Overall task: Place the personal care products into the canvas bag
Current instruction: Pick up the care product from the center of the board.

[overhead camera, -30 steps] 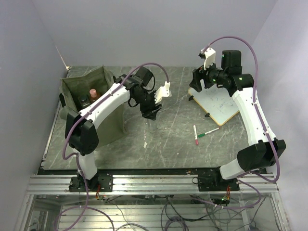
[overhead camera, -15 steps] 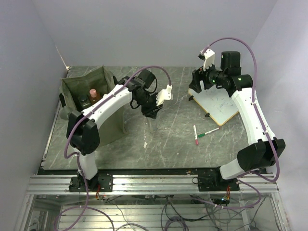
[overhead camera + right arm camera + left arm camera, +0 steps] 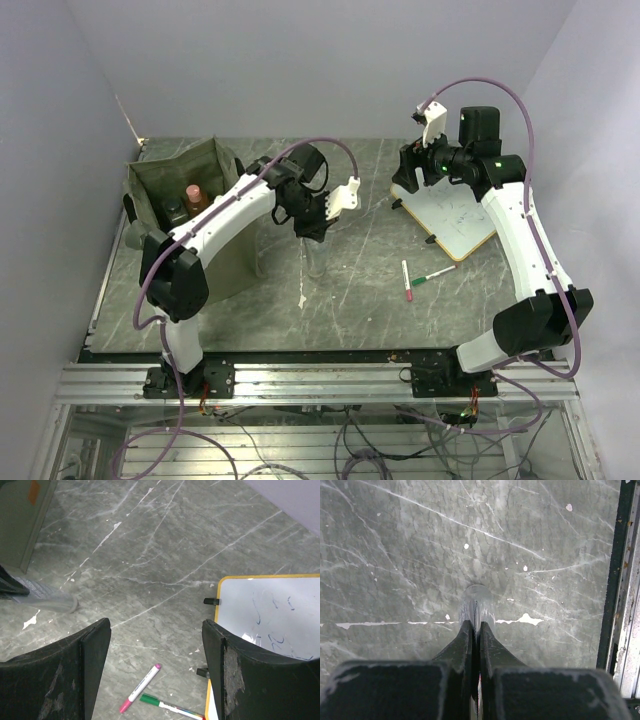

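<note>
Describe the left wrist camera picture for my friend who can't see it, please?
The left gripper pinches its two black fingers shut on the top of a clear bottle, seen from above. The bottle sits on a grey marble table with white streaks, and a metal rail runs down the right edge.

Clear bottle [image 3: 318,260] stands, seemingly upright, near olive canvas bag [image 3: 175,172].

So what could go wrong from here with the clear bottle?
The left fingers meet almost flat atop the clear bottle, so the pinch looks thin; it may slip out on lifting. The canvas bag already holds bottles, so this one could catch on the rim or on them.
</note>
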You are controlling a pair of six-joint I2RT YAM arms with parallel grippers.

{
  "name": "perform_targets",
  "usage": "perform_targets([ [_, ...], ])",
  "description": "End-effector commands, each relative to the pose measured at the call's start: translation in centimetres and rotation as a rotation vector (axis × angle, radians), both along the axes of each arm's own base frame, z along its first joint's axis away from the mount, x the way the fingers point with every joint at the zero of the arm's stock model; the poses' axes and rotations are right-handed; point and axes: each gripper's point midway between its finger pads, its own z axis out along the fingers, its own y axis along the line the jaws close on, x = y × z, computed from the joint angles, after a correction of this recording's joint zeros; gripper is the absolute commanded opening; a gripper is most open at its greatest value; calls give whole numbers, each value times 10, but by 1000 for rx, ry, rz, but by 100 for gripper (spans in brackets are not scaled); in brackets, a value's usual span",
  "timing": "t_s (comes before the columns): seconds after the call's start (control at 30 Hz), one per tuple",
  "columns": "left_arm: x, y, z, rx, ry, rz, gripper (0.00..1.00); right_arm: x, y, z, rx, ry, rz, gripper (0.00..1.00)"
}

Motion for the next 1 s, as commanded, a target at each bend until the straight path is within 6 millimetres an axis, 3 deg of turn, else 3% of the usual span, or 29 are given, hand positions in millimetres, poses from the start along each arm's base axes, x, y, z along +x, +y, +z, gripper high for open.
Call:
perform_targets([
  [0.0,1,-8,45,-69,-94,-52,7,9,-2,14,9,-46,-8,73],
  [0.23,1,-1,96,-116,-213,-65,7,16,-6,17,-15,-63,-17,73],
  [0.43,1,12,153,-191,-337,-39,7,19,-7,17,-30,-70,-20,73],
  [0.6,-6,34,205,-263,-456,-13,7,22,-7,18,-33,-71,-18,73],
  [0.97,-40,96,294,-407,-657,50,7,25,7,23,-20,-79,48,72],
])
